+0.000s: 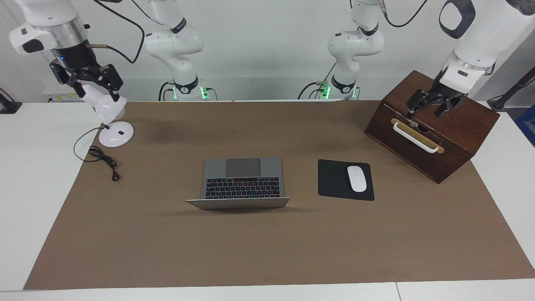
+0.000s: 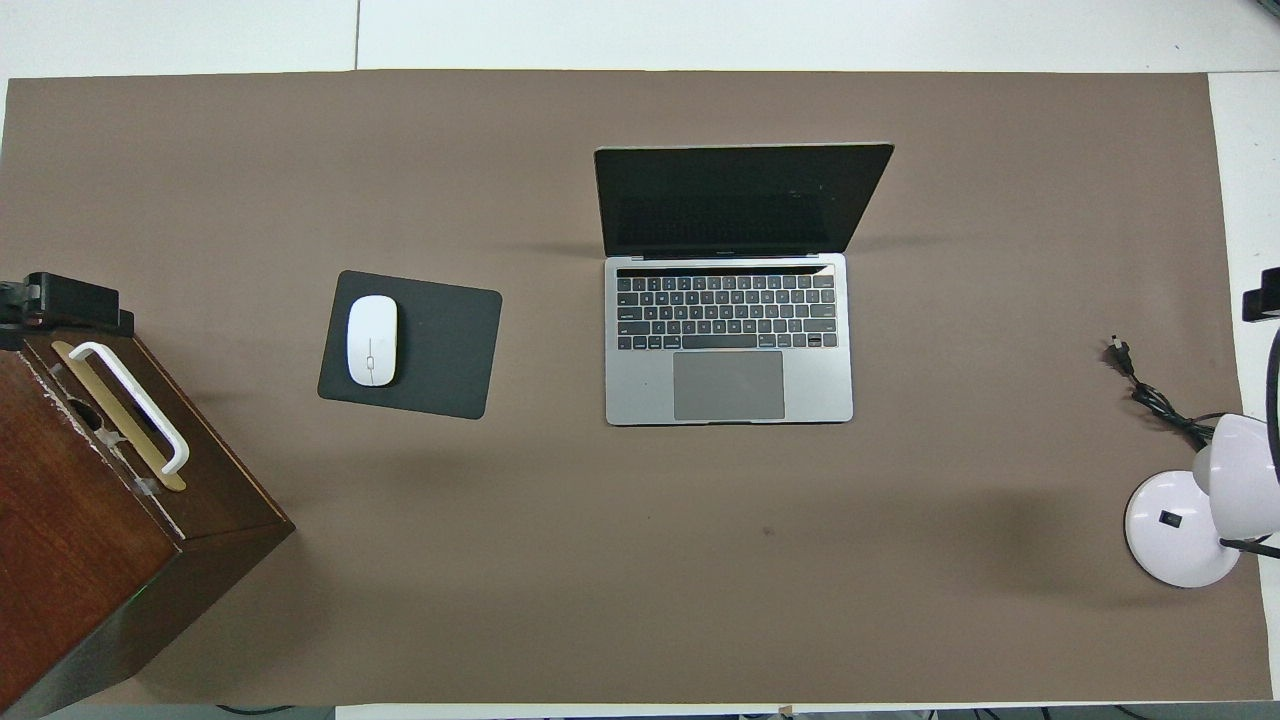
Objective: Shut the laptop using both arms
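The silver-grey laptop (image 1: pixel 243 177) lies open in the middle of the brown mat, its keyboard and trackpad toward the robots. Its lid (image 2: pixel 740 200) stands up with the dark screen facing them. My right gripper (image 1: pixel 94 90) hangs open over the head of the white desk lamp, at the right arm's end of the table, well away from the laptop. My left gripper (image 1: pixel 428 109) hangs open over the top of the wooden box by its handle, at the left arm's end. In the overhead view only the tips of the left gripper (image 2: pixel 60 300) and right gripper (image 2: pixel 1262 295) show.
A black mouse pad (image 1: pixel 336 179) with a white mouse (image 1: pixel 356 178) lies beside the laptop toward the left arm's end. A tilted wooden box (image 1: pixel 432 125) with a white handle stands nearer the robots there. The white lamp (image 1: pixel 115 133) and its black cable (image 1: pixel 102 158) are at the right arm's end.
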Motion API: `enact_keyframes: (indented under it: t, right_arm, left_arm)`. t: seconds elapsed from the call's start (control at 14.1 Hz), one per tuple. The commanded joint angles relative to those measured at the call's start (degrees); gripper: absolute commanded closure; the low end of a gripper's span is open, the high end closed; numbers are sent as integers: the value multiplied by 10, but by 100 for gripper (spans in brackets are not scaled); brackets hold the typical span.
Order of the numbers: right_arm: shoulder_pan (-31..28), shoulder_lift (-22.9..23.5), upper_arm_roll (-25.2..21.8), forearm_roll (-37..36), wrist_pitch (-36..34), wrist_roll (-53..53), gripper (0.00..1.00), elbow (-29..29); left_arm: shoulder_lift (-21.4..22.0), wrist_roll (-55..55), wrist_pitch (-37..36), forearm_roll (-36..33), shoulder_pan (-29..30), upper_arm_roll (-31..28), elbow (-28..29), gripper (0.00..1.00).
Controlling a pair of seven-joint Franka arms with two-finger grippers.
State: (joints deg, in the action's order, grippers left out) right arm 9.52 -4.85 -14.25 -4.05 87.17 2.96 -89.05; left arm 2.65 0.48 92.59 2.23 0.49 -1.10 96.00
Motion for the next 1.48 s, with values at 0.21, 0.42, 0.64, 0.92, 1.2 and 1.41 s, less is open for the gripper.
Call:
enact_keyframes:
  t: [0.21,0.42,0.64,0.92,1.2,1.41]
  right_arm:
    - [0,-11,1,4,17,-6,0,-17]
    - [1,-11,1,4,18,-6,0,-17]
    - [1,-11,1,4,19,-6,0,-17]
    - [1,-11,1,4,24,-6,0,-18]
    - [1,-11,1,4,26,-6,0,-18]
    - [1,-11,1,4,26,-5,0,-18]
  left_arm:
    - [7,-2,-3,-7,1,2,1,0]
    - [7,0,-5,-7,4,2,1,0]
    - [8,0,2,-7,4,2,3,0]
    - [8,-1,10,-7,4,2,3,0]
    - [8,0,11,-7,5,2,3,0]
    - [8,1,7,-7,5,2,4,0]
